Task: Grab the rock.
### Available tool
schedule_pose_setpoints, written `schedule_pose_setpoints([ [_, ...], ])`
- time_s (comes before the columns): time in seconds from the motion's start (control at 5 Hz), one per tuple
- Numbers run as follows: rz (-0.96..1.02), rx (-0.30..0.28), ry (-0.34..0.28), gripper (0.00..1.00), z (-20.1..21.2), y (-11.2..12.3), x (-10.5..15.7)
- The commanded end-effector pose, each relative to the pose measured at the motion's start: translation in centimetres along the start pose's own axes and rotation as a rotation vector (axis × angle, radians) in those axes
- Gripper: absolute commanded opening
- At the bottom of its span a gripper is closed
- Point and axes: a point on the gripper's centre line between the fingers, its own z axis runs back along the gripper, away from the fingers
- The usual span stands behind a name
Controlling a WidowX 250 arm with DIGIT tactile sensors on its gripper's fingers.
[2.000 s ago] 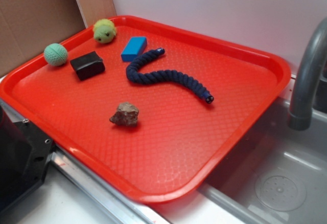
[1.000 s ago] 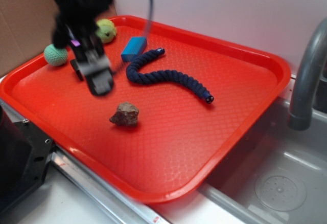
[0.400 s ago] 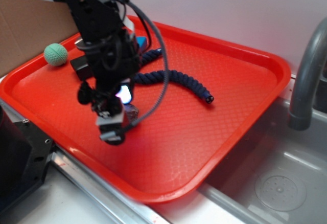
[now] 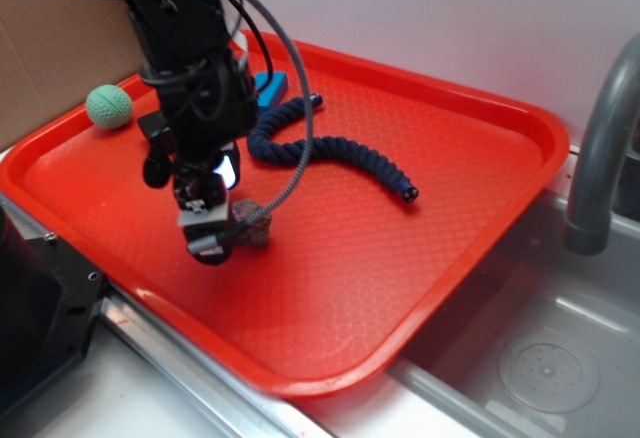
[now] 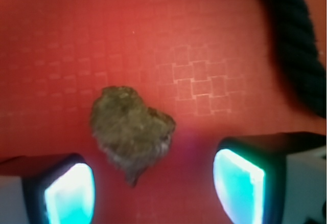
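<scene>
The rock lies on the red tray near its front-left edge; in the wrist view its long axis runs diagonally, tapering to a point aimed down toward the camera. The gripper is spread wide, one finger on each side of the rock, neither touching it. A dark blue rope lies beyond, well apart.

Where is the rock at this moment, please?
The rock lies on the red tray, near its front edge in the exterior view. In the wrist view it sits between the open gripper fingers, nearer the left one.
</scene>
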Motion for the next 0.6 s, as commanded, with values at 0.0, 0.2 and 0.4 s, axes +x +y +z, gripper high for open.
schedule_pose_setpoints([
  [0.0,-0.066,0.046,-0.034,0.65,-0.7,-3.6,0.4],
  [0.2,-0.030,0.029,-0.043,0.00,-1.1,-3.3,0.3],
  [0.4,-0.019,0.015,-0.033,0.00,-1.7,-2.7,0.3],
])
